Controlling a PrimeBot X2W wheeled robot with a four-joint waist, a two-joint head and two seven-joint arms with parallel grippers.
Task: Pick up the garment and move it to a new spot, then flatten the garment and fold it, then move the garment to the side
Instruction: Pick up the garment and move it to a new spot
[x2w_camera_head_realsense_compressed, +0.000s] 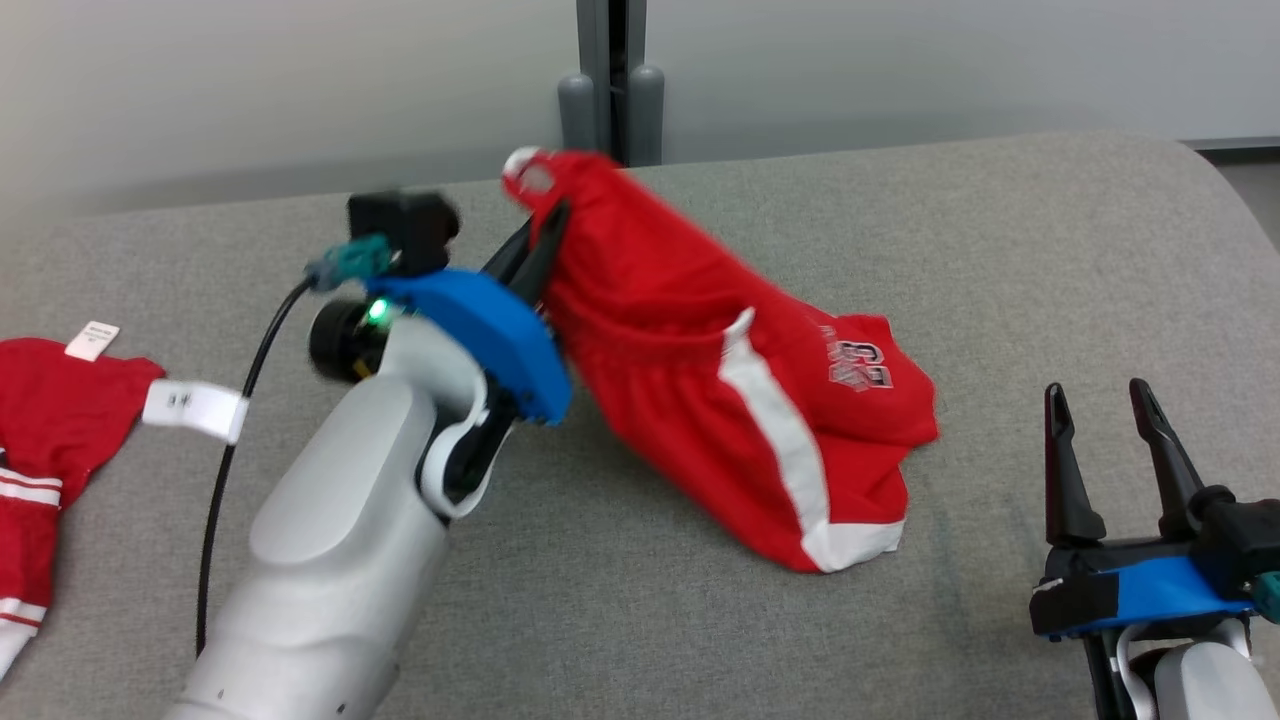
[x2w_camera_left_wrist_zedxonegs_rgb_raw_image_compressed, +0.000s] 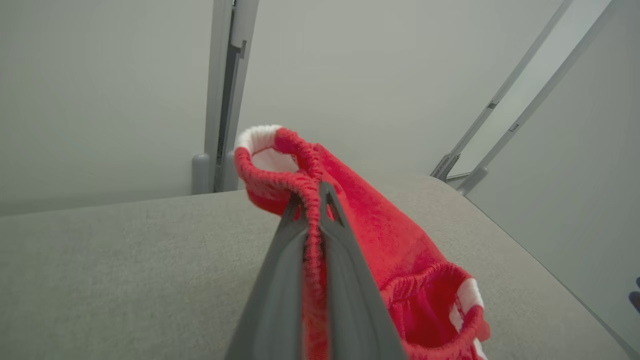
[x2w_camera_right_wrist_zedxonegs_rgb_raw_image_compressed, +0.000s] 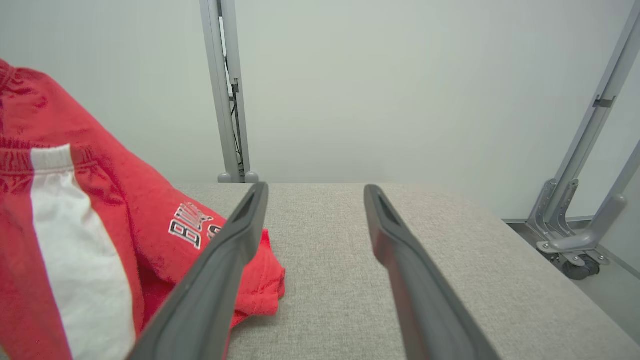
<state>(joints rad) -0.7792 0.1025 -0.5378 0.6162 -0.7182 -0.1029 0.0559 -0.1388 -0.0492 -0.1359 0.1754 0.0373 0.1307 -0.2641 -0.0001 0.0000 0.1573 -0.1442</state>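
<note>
So: your left gripper (x2w_camera_head_realsense_compressed: 540, 240) pinches the red garment (x2w_camera_head_realsense_compressed: 700, 380) by its waistband (x2w_camera_left_wrist_zedxonegs_rgb_raw_image_compressed: 272, 182), half-lifted; right gripper (x2w_camera_head_realsense_compressed: 1098, 400) spread, empty. Relocating, flattening, folding all remain.

A grey fabric-covered counter (x2w_camera_head_realsense_compressed: 1000, 250) with a rounded far corner sits before a plain pale wall (x2w_camera_head_realsense_compressed: 900, 60) — behind its far edge rises a grey metal post (x2w_camera_head_realsense_compressed: 595, 60) with two rounded feet, and at the right a slanted metal frame (x2w_camera_right_wrist_zedxonegs_rgb_raw_image_compressed: 590, 120) stands on a castor (x2w_camera_right_wrist_zedxonegs_rgb_raw_image_compressed: 577, 267)

Garment (x2w_camera_head_realsense_compressed: 700, 370) on table (x2w_camera_head_realsense_compressed: 1000, 260); second garment (x2w_camera_head_realsense_compressed: 50, 420) leftward
</note>
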